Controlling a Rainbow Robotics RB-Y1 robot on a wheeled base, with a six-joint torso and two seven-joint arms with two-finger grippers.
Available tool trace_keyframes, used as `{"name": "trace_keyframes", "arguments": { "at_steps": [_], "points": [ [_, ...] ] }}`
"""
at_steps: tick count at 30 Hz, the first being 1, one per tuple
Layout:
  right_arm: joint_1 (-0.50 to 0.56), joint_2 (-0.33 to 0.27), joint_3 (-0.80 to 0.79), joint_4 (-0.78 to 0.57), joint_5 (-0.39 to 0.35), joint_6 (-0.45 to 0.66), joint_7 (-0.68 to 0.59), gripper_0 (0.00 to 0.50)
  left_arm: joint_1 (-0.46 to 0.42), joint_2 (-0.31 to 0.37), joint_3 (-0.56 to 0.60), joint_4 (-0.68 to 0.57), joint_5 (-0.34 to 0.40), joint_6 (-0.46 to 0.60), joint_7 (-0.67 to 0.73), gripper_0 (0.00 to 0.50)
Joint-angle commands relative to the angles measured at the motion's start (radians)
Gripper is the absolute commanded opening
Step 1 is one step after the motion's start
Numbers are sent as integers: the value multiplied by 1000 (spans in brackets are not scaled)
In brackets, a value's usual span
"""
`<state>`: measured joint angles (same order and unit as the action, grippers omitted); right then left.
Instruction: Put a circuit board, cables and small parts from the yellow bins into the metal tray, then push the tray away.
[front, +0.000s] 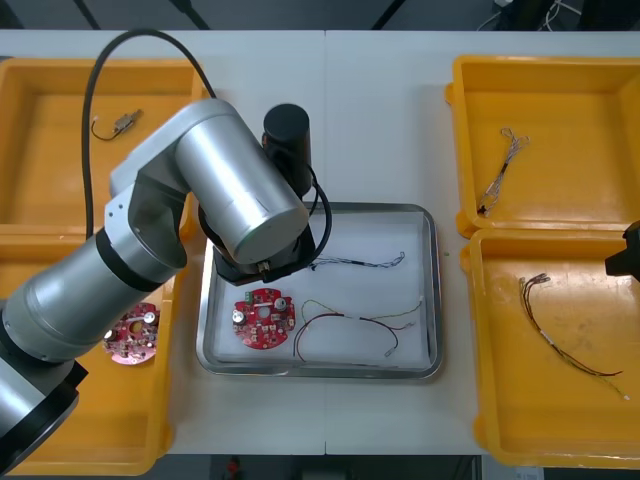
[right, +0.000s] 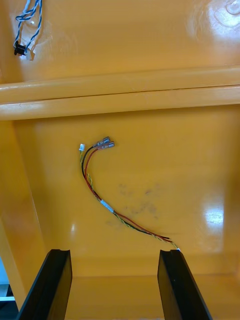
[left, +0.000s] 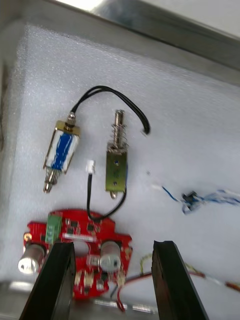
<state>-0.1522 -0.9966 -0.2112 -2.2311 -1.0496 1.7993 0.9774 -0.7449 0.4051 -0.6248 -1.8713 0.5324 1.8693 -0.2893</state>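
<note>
Metal tray (front: 432, 290) sits under my left gripper (left: 114, 245), fingers apart (right gripper (right: 114, 252), likewise spread, over yellow bin (front: 477, 340)): left nearer for pushing.

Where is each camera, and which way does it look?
Front view: above the arms, looking down at the table; left arm over the metal tray.
Left wrist view: on that wrist, facing small metal parts in the tray; left gripper, fingers open.
Right wrist view: on that wrist, facing a red and yellow cable in a yellow bin; right gripper, fingers open.
Front and left wrist views share the tray's red circuit board.
</note>
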Motion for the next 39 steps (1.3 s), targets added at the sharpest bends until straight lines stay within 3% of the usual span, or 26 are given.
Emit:
{"name": "trace_keyframes", "arguments": {
  "at_steps": [1,4,15,21,27,33,39],
  "points": [
    [6,-30,-27,-22,-7,2,14,500,-70,52,92,-114,78,51,62,472],
    [6,-30,-27,-22,-7,2,14,500,-85,90,138,-157,109,51,49,500],
    [6,-30,-27,-22,-7,2,14,500,-123,265,319,-220,210,51,-157,500],
    [6,-30,-27,-22,-7,2,14,500,-113,403,392,-220,285,51,-283,500],
    [6,-30,-27,-22,-7,2,14,500,-36,532,524,-218,417,51,-395,500],
    [6,-30,-27,-22,-7,2,14,500,108,658,678,-220,529,51,-513,500],
    [-41,-33,29,-21,-43,-5,17,500,266,718,826,-220,580,51,-622,500]
  ]
}}
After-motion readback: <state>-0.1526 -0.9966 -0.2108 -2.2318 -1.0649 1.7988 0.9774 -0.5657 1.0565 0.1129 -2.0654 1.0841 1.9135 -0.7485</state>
